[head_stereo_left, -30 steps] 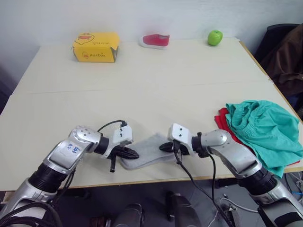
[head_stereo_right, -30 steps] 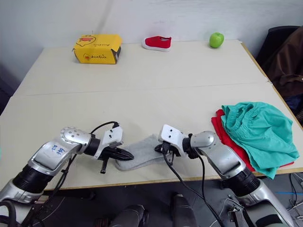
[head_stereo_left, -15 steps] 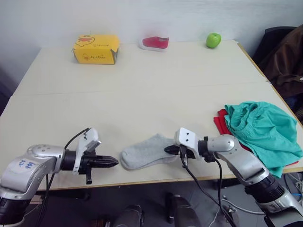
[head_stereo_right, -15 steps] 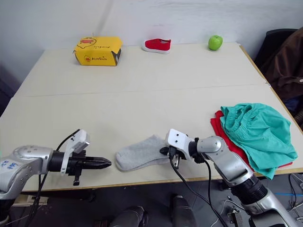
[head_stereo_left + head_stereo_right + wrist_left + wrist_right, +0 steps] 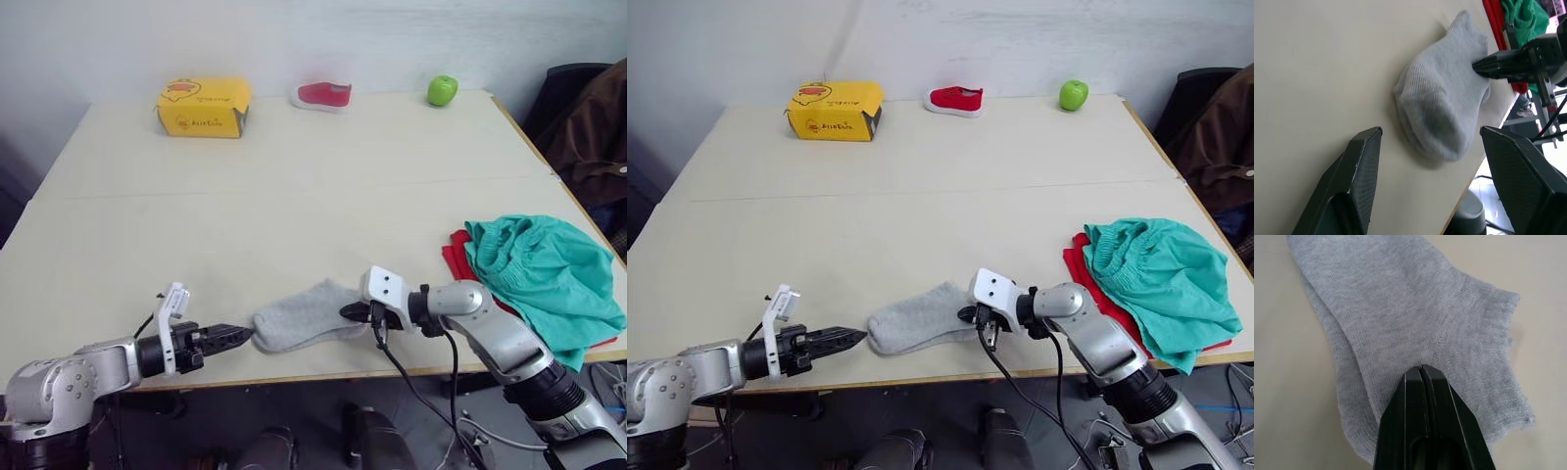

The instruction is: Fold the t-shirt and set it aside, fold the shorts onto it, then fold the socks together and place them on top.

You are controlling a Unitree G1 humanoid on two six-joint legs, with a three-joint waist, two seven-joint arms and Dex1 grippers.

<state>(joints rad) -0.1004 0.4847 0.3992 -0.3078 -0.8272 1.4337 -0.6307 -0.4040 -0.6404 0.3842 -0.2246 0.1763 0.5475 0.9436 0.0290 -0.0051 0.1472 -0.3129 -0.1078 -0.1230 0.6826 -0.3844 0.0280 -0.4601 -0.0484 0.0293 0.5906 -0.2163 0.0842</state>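
- Right end effector (image 5: 967, 315) has its fingers pressed together at the socks' (image 5: 916, 319) open end; whether cloth is pinched between them or the tips merely press on it cannot be told.
- Left end effector (image 5: 242, 336) sits just beside the toe end; the left wrist view shows its fingers spread, holding nothing.
- Socks lie stacked one over the other near the tabletop's (image 5: 294, 186) front edge.
- Shorts (image 5: 1156, 279) rest on the t-shirt (image 5: 1084, 266) at the right edge, so the sock step seems to be in hand.
- Next move likely calls for folding the socks, then carrying them onto the shorts.
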